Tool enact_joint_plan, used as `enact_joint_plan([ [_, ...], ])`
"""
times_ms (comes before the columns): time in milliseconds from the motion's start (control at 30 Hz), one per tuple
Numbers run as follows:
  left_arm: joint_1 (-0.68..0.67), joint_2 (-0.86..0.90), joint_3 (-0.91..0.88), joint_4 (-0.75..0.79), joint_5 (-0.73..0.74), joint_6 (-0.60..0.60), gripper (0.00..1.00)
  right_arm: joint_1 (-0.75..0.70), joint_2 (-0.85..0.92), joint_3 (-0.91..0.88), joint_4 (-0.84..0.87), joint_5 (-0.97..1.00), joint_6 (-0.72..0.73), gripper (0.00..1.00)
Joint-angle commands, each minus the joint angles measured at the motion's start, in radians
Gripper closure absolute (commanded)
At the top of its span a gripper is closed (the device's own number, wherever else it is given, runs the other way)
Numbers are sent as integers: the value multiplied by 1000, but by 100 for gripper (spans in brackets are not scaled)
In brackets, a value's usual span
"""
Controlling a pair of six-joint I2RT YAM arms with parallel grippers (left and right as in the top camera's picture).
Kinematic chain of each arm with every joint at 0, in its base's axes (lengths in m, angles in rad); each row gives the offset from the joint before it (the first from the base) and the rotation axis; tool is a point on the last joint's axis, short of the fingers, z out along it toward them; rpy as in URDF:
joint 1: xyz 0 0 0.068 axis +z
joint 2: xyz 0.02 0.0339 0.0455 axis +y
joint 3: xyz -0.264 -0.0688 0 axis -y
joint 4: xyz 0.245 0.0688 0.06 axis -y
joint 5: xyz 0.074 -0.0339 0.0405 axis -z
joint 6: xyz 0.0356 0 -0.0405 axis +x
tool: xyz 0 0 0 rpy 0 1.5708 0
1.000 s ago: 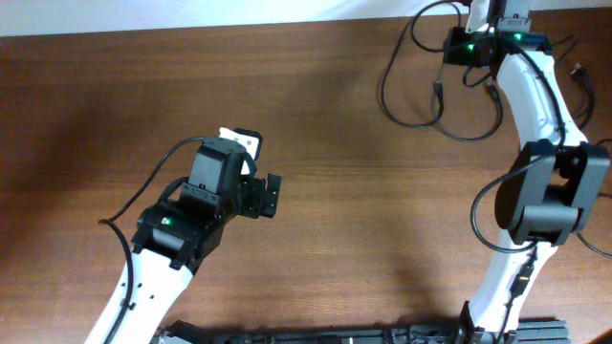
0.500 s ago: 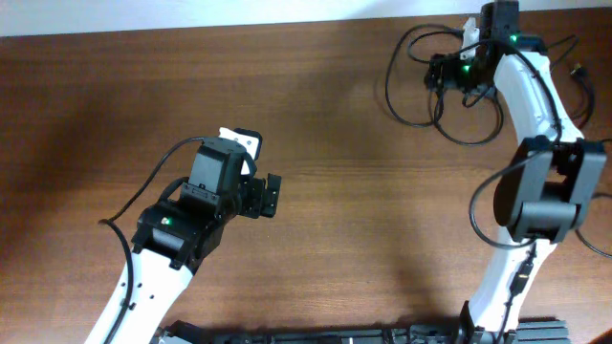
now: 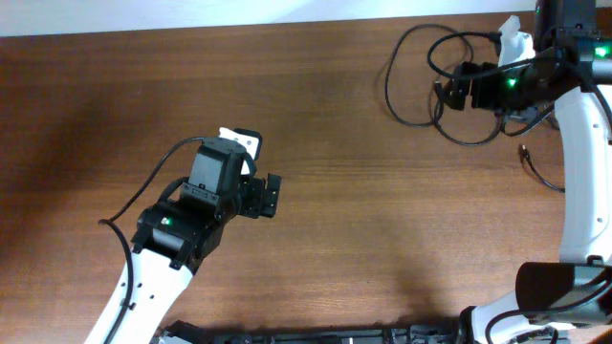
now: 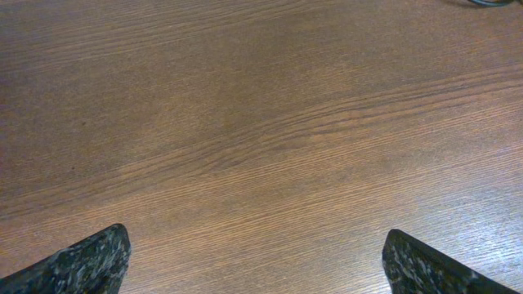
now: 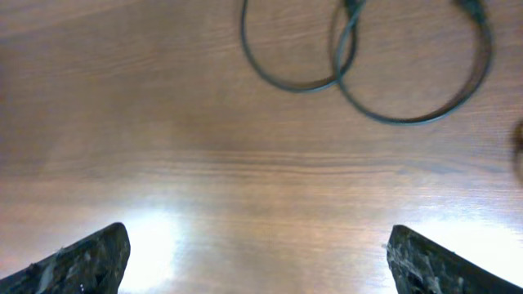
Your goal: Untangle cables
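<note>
The cables (image 3: 409, 120) lie in overlapping thin black loops on the brown table (image 3: 382, 220) at the far right. My right gripper (image 3: 446, 92) hovers over those loops, open and holding nothing. Two of the cable loops (image 5: 398, 117) cross near the top of the right wrist view, well beyond the wide-apart fingertips (image 5: 91, 260) of the right gripper (image 5: 257, 261). My left gripper (image 3: 272, 197) sits left of the table's middle, far from the cables. Only bare wood shows between the spread tips of the left gripper (image 4: 253, 265), so it is open.
Another thin black cord with a small plug end (image 3: 525, 151) curves beside the white right arm (image 3: 579, 162). A thicker black wire (image 3: 143, 191) runs along the left arm. The table's far edge (image 3: 191, 27) meets a white surface.
The right gripper has opened and let the cables go, and has moved a little toward the near side. The right arm has swung out to the right. The left arm has not moved.
</note>
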Motion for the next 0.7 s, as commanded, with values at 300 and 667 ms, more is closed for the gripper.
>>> enact_joint_plan([
  [300, 4, -10, 14, 2, -8, 13, 1, 41, -244, -86, -94, -71, -45, 1],
  [667, 4, -10, 14, 2, -8, 12, 1, 40, -573, -439, -8, -48, -45, 1],
])
